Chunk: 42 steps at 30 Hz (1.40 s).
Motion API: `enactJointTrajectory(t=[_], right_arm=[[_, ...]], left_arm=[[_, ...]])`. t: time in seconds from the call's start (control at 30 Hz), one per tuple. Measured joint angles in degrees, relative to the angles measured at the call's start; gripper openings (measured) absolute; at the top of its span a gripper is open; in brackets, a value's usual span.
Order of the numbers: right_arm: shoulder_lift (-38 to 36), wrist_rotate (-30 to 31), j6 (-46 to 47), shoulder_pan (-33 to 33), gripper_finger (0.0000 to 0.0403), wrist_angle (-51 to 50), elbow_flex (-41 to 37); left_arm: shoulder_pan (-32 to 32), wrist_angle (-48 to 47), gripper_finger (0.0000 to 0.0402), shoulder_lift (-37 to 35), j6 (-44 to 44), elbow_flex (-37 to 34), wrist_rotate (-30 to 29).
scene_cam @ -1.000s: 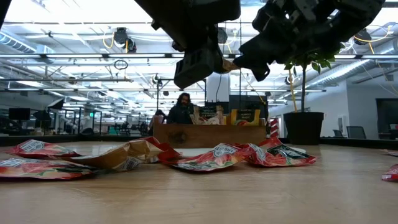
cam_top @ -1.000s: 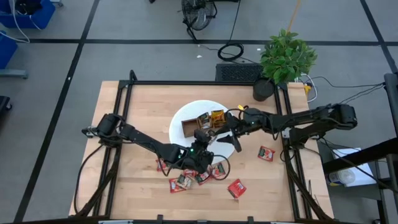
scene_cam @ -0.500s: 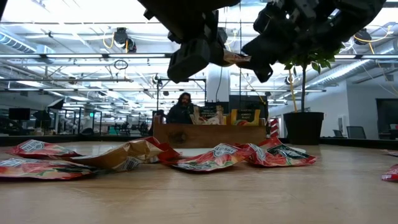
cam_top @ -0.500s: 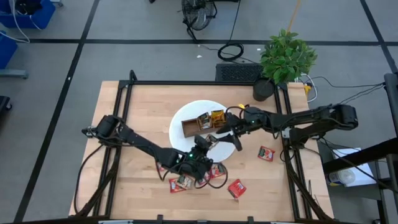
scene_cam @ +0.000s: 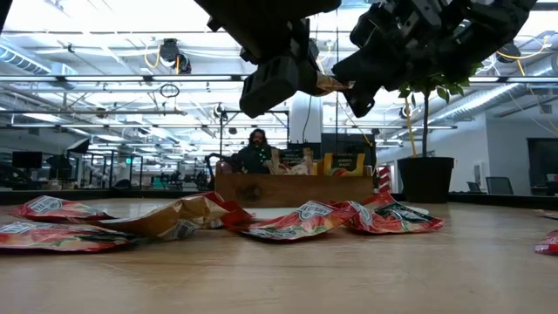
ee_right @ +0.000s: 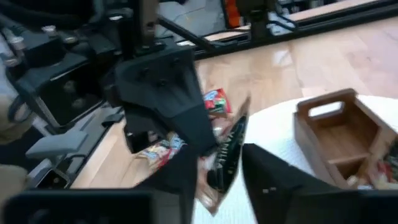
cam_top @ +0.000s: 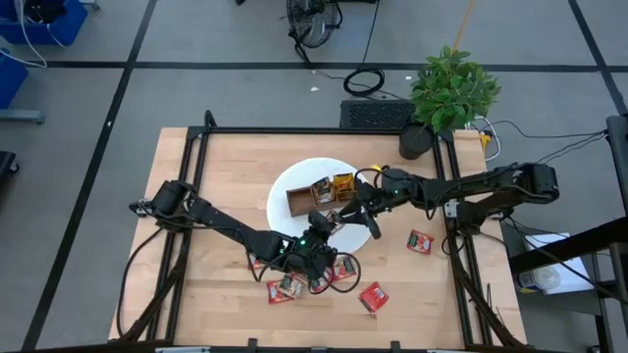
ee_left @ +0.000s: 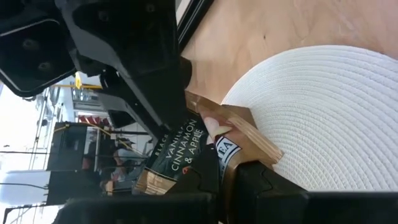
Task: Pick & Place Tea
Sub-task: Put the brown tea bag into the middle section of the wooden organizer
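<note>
Setting: a workshop floor around a wooden table.
A grey floor (cam_top: 226, 93) crossed by dark lines surrounds the wooden table (cam_top: 221, 167), which carries a black frame (cam_top: 294, 130). A potted plant (cam_top: 449, 93) stands at the table's far right corner, with a coiled black cable (cam_top: 364, 81) on the floor nearby. The low view shows a ceiling with bright strip lights (scene_cam: 78, 52), a white pillar (scene_cam: 307, 120), desks, and a person (scene_cam: 254, 153) seated beyond the table.
</note>
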Motion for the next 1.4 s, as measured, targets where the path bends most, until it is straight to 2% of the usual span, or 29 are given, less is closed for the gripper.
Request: enactJointTrajectory(t=[0.07, 0.13, 0.27, 0.37, 0.7, 0.83, 0.93, 1.07, 1.17, 1.27, 1.4], right_arm=[[0.00, -1.08, -1.47, -0.04, 0.0040, 0.06, 0.00], [0.00, -1.36, -2.84, 0.23, 0.0013, -0.01, 0.00], [0.00, -0.92, -4.31, 1.09, 0.0003, -0.32, 0.00], [-0.61, 1.69, -6.08, 1.46, 0.0001, -0.15, 0.00], [-5.99, 6.02, -10.28, 1.49, 0.0001, -0.62, -0.02], [-6.22, 6.36, -10.82, 1.42, 0.0001, 0.90, 0.14], [-6.08, 6.26, -11.02, 1.44, 0.0001, 0.53, 0.09], [-6.19, 6.37, -9.73, 1.36, 0.0001, -0.97, 0.06], [-6.34, 8.27, -9.28, 0.39, 0.0001, -1.33, 0.04], [-6.58, 9.35, -8.86, -1.23, 0.0001, -2.29, 0.04], [-6.56, 6.33, -5.68, -2.53, 0.0003, -6.79, 0.04]], left_arm=[[0.00, 0.08, 0.0015, 0.00, -0.26, 0.00, 0.28], [-0.02, 0.14, 0.0015, 0.00, -0.32, 0.02, 0.32], [-0.02, 0.54, 0.0015, 0.00, -0.37, 0.02, 0.47], [-0.02, 0.85, 0.0017, 0.00, -1.04, 0.02, 0.45], [0.12, 1.51, 0.0019, -0.24, -8.78, 0.15, 2.94], [0.33, 0.72, 0.0060, 0.20, -18.38, -0.15, 10.69], [1.06, 1.46, 0.0101, -0.13, -24.26, 0.04, 14.23], [1.16, 0.70, 0.0155, -0.02, -23.09, -0.02, 12.91], [0.47, -1.10, 0.0173, -0.04, -18.51, 0.00, 9.84], [-0.68, -3.34, 0.0147, -0.02, -14.16, -0.02, 3.49], [-1.42, -8.98, 0.0068, -0.04, -15.73, 0.00, -2.51]])
